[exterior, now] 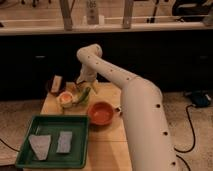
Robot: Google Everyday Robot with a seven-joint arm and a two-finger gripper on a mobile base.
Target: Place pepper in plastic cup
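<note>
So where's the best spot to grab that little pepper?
Probably around its middle, coming from above and closing across its narrow width: the pepper is slender and sits slanted beside the cup. The gripper hangs just above its far end.
</note>
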